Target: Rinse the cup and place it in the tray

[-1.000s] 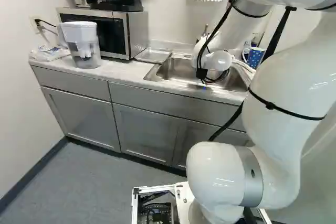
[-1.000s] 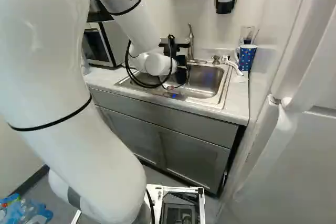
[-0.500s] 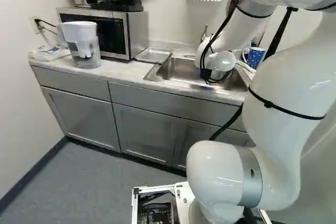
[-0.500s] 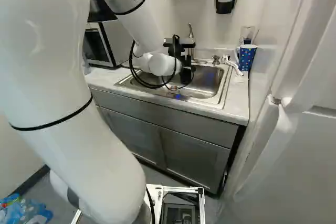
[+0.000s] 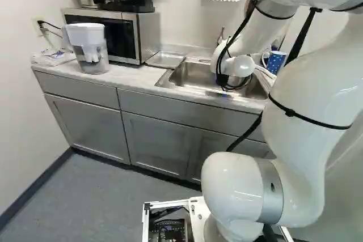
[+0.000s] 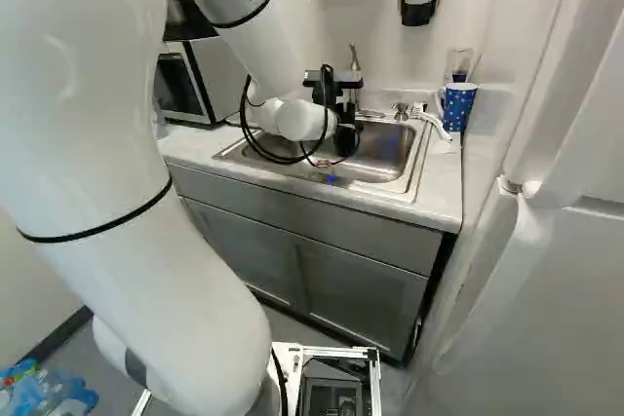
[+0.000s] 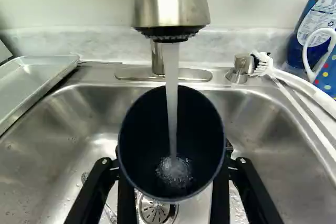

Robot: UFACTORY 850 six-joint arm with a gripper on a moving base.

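- Rinsing: the gripper [image 7: 174,167] grasps the dark cup [image 7: 152,129] under the running faucet [image 7: 170,3], above the sink [image 7: 58,145].
- Next likely: tip out the water, then carry it to the tray [image 7: 37,80].

My arm [image 5: 323,66] is glossy white, built of thick, smooth tubes and bulging round joints. A metallic grey collar [image 5: 270,191] with a small dark oval mark circles my lowest elbow-like bulge. Narrow black bands [image 6: 97,231] wrap me, and black cables [image 5: 219,76] loop by my rounded white wrist [image 5: 242,66]. My pincer [image 6: 345,129] is black, with slim angular bars [image 7: 92,192] and small silvery screw heads [image 7: 242,161]. Down on my base, a pale metal frame [image 5: 167,203] surrounds dark electronics [image 5: 170,230].
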